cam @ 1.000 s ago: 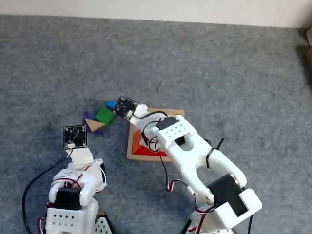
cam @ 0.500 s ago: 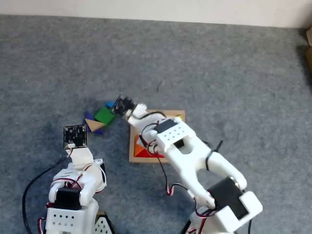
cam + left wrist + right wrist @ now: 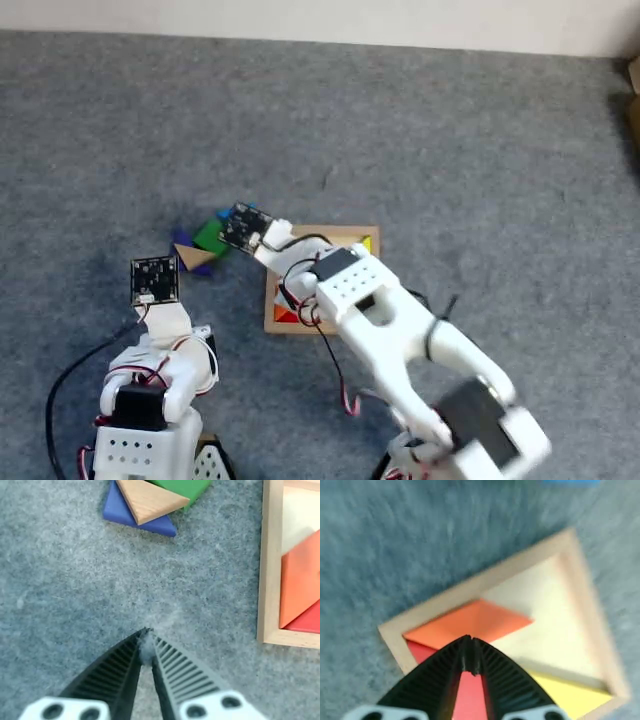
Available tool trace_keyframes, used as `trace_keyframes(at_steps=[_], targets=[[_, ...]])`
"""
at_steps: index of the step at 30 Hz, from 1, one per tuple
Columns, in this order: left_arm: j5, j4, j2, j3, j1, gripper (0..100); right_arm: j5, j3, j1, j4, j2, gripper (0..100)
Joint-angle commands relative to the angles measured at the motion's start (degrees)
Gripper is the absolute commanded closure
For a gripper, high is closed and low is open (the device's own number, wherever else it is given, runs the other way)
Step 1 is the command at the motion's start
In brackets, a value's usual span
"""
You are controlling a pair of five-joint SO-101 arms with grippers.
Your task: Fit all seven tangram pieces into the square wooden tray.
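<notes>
The square wooden tray (image 3: 272,322) lies mid-table with an orange piece (image 3: 475,621), a red piece (image 3: 470,690) and a yellow piece (image 3: 570,696) inside; part of its floor (image 3: 545,625) is bare. My right gripper (image 3: 469,647) hangs shut and empty above the orange and red pieces, near the tray's corner. To the tray's left lie loose pieces: a green one (image 3: 208,236), a dark blue triangle (image 3: 117,511) and a plain wooden triangle (image 3: 150,497) lying on it. My left gripper (image 3: 146,636) is shut on nothing, low over the carpet, short of these pieces.
A light blue piece (image 3: 227,214) lies just beyond the green one. The right arm (image 3: 355,295) covers much of the tray from above. Grey carpet (image 3: 450,150) spreads out on all sides. The tray's rim (image 3: 270,565) stands beside the left gripper.
The right arm's wrist has shifted a little left, toward the loose pieces, and its base has swung. The tray slid slightly. The left arm has stayed still.
</notes>
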Motion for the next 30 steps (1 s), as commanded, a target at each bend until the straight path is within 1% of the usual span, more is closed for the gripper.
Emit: trace_keyframes(at_steps=[1,7,12,20,23,30], targets=[[-0.4,0.3,-0.2,1.1,-0.4,99,-4.1,2.5,1.6,0.2,-10.9,99.4],[-0.4,0.3,-0.2,1.1,-0.4,99,-10.7,6.7,6.4,0.5,-25.9,99.4],[-0.4,0.3,-0.2,1.1,-0.4,99,-21.0,15.4,9.6,0.4,-37.7,99.3],[-0.4,0.3,-0.2,1.1,-0.4,99,-35.9,28.9,16.3,0.3,-51.0,99.2],[-0.4,0.3,-0.2,1.1,-0.4,99,-38.3,34.4,18.5,0.3,-57.0,99.3],[-0.4,0.3,-0.2,1.1,-0.4,99,-38.7,47.6,22.8,0.4,-73.7,99.3]])
